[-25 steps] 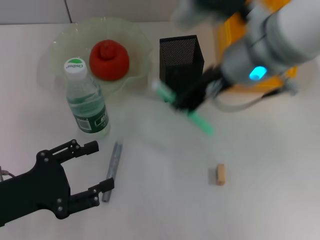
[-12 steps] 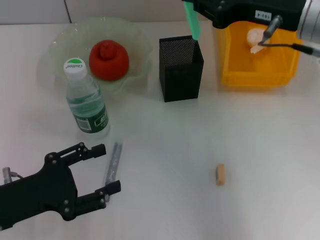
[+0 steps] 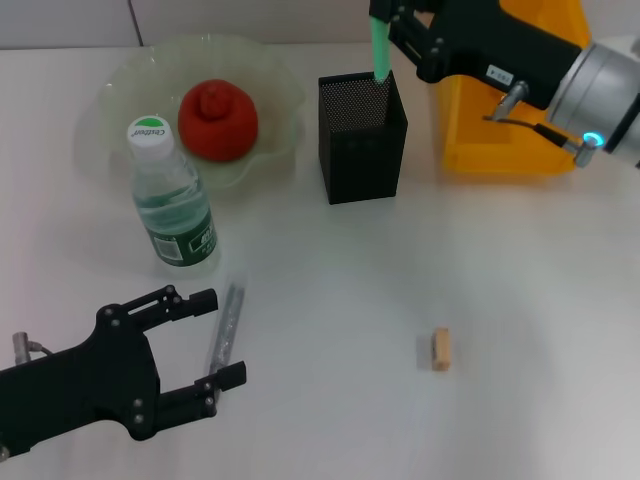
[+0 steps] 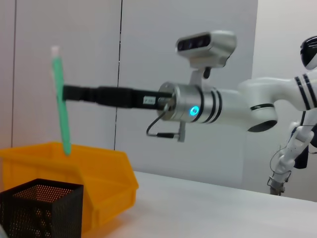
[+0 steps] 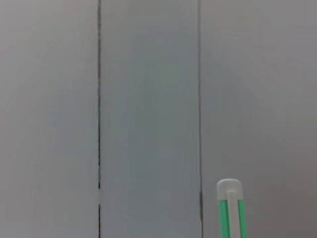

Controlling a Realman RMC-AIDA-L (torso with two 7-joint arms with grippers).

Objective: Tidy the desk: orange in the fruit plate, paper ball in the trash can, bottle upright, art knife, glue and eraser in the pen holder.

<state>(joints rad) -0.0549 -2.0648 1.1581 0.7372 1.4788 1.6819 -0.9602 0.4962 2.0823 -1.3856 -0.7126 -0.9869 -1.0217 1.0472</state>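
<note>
My right gripper [image 3: 392, 22] is shut on a slim green art knife [image 3: 380, 48], held upright with its lower tip just above the black mesh pen holder [image 3: 362, 140]. The left wrist view shows the knife [image 4: 61, 104] over the holder [image 4: 39, 208]. The orange [image 3: 218, 120] lies in the fruit plate [image 3: 120, 90]. Beside the plate, the bottle [image 3: 172, 205] stands upright. My left gripper [image 3: 225, 335] is open, with its fingers above a grey glue stick [image 3: 227, 318]. The eraser [image 3: 441, 349] lies alone. The paper ball is hidden.
The yellow trash can [image 3: 500, 150] stands right of the pen holder, partly covered by my right arm. The same bin [image 4: 99, 173] shows behind the holder in the left wrist view. The right wrist view shows only the knife's end [image 5: 230, 210] against a wall.
My right arm swung the green knife from in front of the pen holder up to above its opening. My left gripper crept slightly right along the grey stick.
</note>
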